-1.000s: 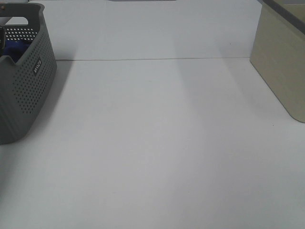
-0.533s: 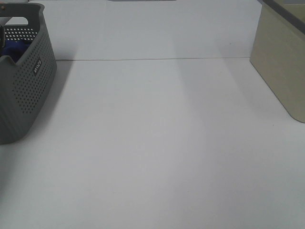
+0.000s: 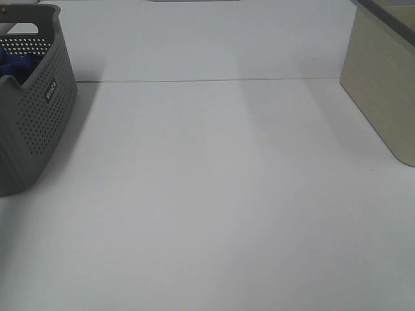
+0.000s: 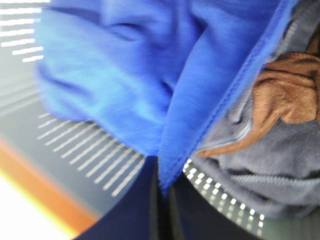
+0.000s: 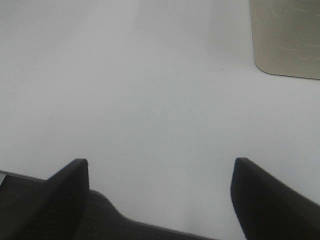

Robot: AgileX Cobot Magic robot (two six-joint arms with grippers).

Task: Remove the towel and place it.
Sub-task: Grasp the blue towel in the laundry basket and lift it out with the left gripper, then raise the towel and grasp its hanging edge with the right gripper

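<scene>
The blue towel (image 3: 11, 66) lies bunched inside the grey perforated basket (image 3: 40, 110) at the far left of the exterior view. In the left wrist view the towel (image 4: 125, 75) fills the top left and middle of the picture. My left gripper (image 4: 161, 172) is shut on a hemmed edge of it, inside the basket; the gripper is hidden in the exterior view. My right gripper (image 5: 160, 200) is open and empty over the bare white table (image 3: 214, 194), and shows only in its wrist view.
A brown cloth (image 4: 290, 85) and a grey cloth (image 4: 270, 165) lie beside the towel in the basket, whose slotted wall (image 4: 75, 145) is close. A beige box (image 3: 382, 91) stands at the right edge, also in the right wrist view (image 5: 285, 35).
The dark bit of my left gripper at the basket's rim has left the exterior view. More blue towel shows above the basket's low edge. The right arm has not moved.
</scene>
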